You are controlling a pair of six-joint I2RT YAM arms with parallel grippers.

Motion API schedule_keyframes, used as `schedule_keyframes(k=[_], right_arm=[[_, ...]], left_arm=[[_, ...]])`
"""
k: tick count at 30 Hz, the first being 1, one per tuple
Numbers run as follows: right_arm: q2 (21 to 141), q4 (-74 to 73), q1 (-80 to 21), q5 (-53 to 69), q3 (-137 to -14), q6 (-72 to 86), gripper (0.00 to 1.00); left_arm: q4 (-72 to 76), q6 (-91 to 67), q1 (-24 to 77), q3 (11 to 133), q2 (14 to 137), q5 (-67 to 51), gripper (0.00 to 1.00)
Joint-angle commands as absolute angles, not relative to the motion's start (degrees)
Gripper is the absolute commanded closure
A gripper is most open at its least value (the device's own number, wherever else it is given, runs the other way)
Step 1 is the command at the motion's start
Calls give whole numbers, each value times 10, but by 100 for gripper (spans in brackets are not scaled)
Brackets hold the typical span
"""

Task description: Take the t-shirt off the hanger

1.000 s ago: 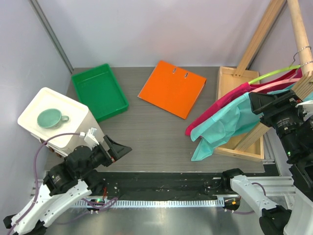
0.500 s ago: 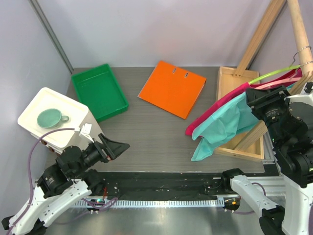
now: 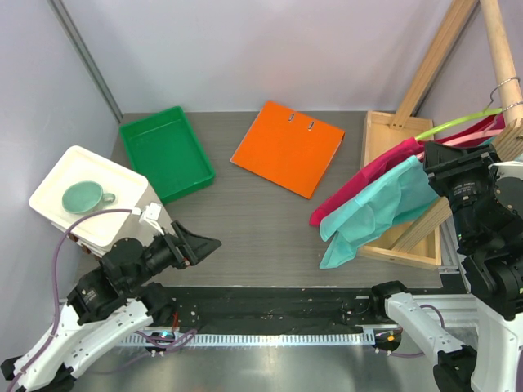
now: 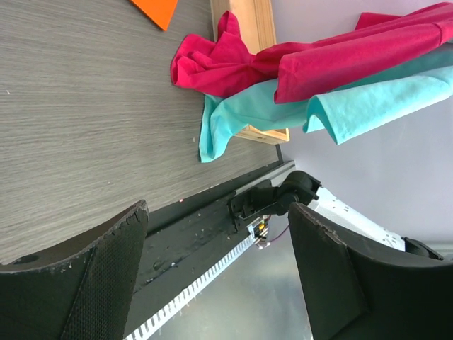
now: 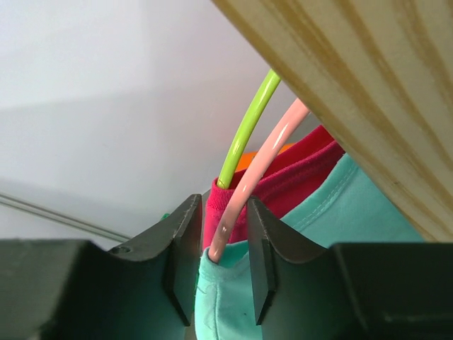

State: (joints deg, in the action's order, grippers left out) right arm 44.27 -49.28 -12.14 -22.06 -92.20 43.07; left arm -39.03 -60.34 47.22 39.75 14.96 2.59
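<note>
A teal t-shirt [image 3: 376, 208] hangs on a pink hanger [image 5: 272, 149] from the wooden rack [image 3: 433, 61] at the right. A magenta t-shirt [image 3: 368, 175] hangs behind it on a green hanger [image 3: 458, 124]. My right gripper [image 3: 426, 155] is at the teal collar. In the right wrist view its jaws [image 5: 223, 205] stand narrow around the pink hanger wire but do not yet pinch the teal collar [image 5: 311, 234]. My left gripper [image 3: 204, 243] is open and empty, raised above the table's front left; both shirts show far off in its wrist view [image 4: 368, 106].
A green tray [image 3: 166, 153] lies at the back left and an orange binder [image 3: 288, 147] at the back middle. A white box [image 3: 122, 192] with a teal cup [image 3: 86, 196] stands at the left. The rack's wooden base frame [image 3: 384, 131] lies under the shirts.
My right gripper shifted slightly at the hanger, and the teal shirt's shoulder spread out with it. My left arm wobbled a little near the front edge.
</note>
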Motion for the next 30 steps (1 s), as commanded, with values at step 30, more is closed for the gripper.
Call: schedule_keyframes(k=[30], right_arm=[[451,-438,-121,-111,-993,516,99]], left_arm=[[-352,-594,471,412,163,4,27]])
